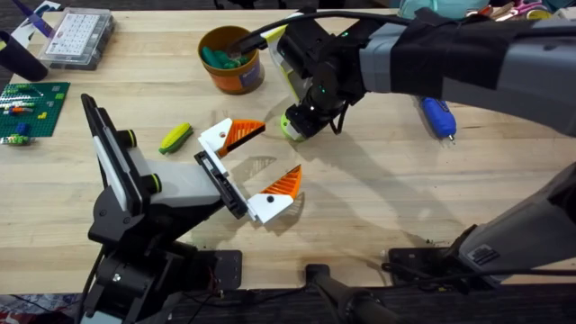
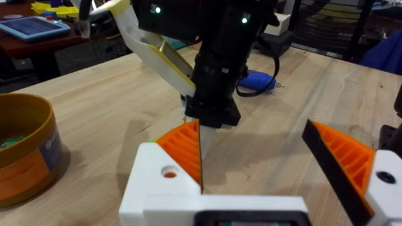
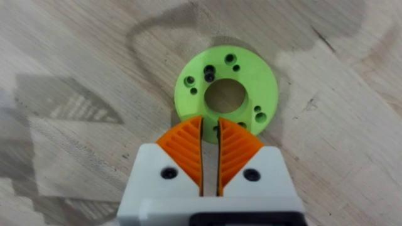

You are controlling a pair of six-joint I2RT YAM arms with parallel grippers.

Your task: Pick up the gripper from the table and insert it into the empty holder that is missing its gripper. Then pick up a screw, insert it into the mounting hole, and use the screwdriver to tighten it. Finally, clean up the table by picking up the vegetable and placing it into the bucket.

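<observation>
so right now the right gripper (image 3: 210, 154) is pointing straight down over a lime green ring (image 3: 226, 89), a flat disc with a big centre hole and little holes round it, lying on the table (image 1: 378, 198). its orange pads are pinched nearly together, just a sliver of gap, with nothing between them, and the tips sit right at the ring's near edge. the left gripper (image 1: 267, 163) is parked wide open just in front of that, also empty.

on the overhead clock: bucket (image 1: 233, 61) at about 11 with green stuff in it, vegetable (image 1: 175, 137) out at 9 to 10, screwdriver (image 1: 438, 117) at about 2 to 3 on the near side of the right arm.

what i'd worry about:
- with the jaws this narrow, coming down just shoves the ring across the wood instead of grabbing it. it's thin and flat, so it'll probably skate.
- the two arms are really close. in the left wrist view the right arm looms right over the left's pads, so a sideways move could clip them.
- if the ring slides toward the left gripper, it ends up under it.
</observation>
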